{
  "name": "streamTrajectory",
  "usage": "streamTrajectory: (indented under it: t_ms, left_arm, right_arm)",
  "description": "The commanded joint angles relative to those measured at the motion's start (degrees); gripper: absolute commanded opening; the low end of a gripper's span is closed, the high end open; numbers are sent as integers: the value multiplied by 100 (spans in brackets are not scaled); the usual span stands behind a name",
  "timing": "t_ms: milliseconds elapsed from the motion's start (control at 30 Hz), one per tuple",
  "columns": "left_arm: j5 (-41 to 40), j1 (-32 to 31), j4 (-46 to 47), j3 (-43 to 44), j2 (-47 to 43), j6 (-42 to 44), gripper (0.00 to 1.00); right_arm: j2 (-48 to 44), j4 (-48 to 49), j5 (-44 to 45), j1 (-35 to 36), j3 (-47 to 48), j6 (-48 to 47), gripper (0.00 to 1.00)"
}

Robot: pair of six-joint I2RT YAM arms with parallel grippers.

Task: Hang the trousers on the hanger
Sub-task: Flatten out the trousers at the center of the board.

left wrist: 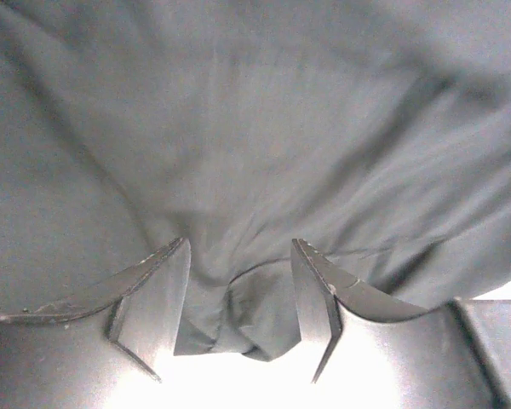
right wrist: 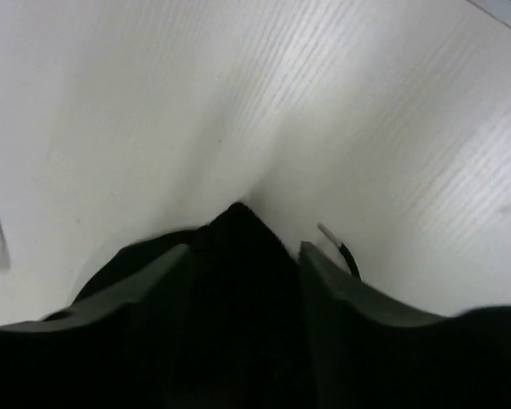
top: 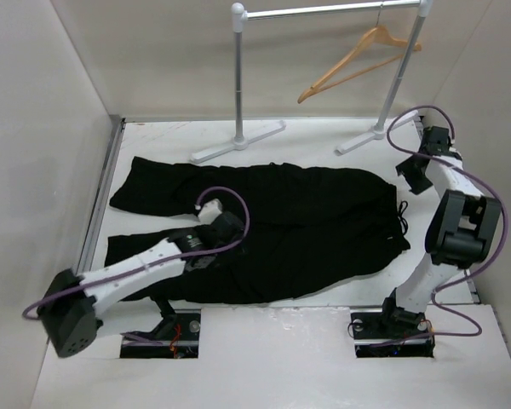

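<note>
Grasping step. Plain black soft-fabric trousers lie flat mid-table; the light-brown wooden hanger hangs at 1 o'clock. Left gripper and right gripper jaws are open above the table, clamping nothing. Next move: bring both grippers to the trousers, then close.

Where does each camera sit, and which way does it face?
Top external: above and behind the arms, looking down at the table, the trousers, the hanger; both arms show.
Left wrist: on the left arm, looking closely at the trousers; the left hand shows.
Right wrist: on the right arm, facing the table; the right hand shows.
Shared: all three views show the trousers.
</note>
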Motion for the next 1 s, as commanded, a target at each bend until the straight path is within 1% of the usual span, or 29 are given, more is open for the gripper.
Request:
streamTrajectory:
  t_ms: [0, 67, 100, 167, 200, 300, 333, 367, 400, 433, 467, 500, 533, 567, 633, 700, 800, 900, 967]
  left_arm:
    - [-488, 442, -859, 282, -882, -26, 48]
    - [-664, 924, -1394, 142, -1462, -175, 47]
    - [-700, 1258, -1745, 71, -1787, -289, 46]
    - [-753, 2005, -2422, 18, -2359, -430, 43]
    - [-753, 2600, -2773, 0, -2692, -431, 42]
    - [-709, 4305, -3251, 0, -3081, -265, 42]
    - [-674, 4720, -3251, -43, -3082, -142, 41]
    - [-561, 5324, -3234, -113, -2969, 25, 39]
    - [-507, 5670, -3182, -166, -2863, 140, 38]
    - [-368, 6160, -3077, -271, -2636, 350, 35]
    - [-262, 6426, -3032, -325, -2495, 430, 32]
    - [-165, 6768, -2962, -369, -2319, 509, 25]
    - [-121, 7033, -2909, -395, -2178, 597, 19]
    - [-120, 7262, -2865, -404, -2029, 702, 15]
    - [-260, 7588, -2873, -326, -1669, 948, 10]
    - [-427, 7668, -2943, -185, -1369, 1046, 10]
    - [-594, 7642, -3049, -9, -921, 1064, 21]
    - [-971, 7913, -3006, -70, -622, 1151, 32]
    - [-964, 8028, -2918, -97, -464, 1143, 37]
  right_arm:
    - [-1292, 173, 23, 157, -380, 169, 66]
    - [-2056, 226, 5, 411, -810, 204, 71]
    - [-2425, 252, -4, 587, -1047, 221, 71]
    - [-3076, 296, -39, 982, -1513, 230, 67]
    - [-3497, 331, -48, 1323, -1855, 230, 58]
    - [-4324, 253, -249, 2159, -2550, 274, 22]
    - [-4649, 183, -389, 2553, -2831, 335, 15]
    - [-4896, 104, -512, 2853, -3042, 371, 13]
    - [-5107, 33, -627, 3143, -3236, 388, 13]
    - [-5318, -37, -715, 3416, -3429, 415, 13]
    - [-5477, -81, -751, 3618, -3570, 450, 14]
    - [-5687, -117, -751, 3873, -3763, 520, 17]
    - [-5872, -134, -751, 4067, -3930, 581, 21]
    - [-6022, -143, -742, 4225, -4089, 608, 25]
    - [-6286, -169, -812, 4358, -4301, 617, 29]
    - [-6515, -231, -926, 4385, -4389, 556, 33]
    - [-6709, -328, -1084, 4342, -4407, 345, 38]
    - [-6805, -416, -1190, 4236, -4346, 169, 41]
    - [-6823, -460, -1278, 4201, -4284, 125, 42]
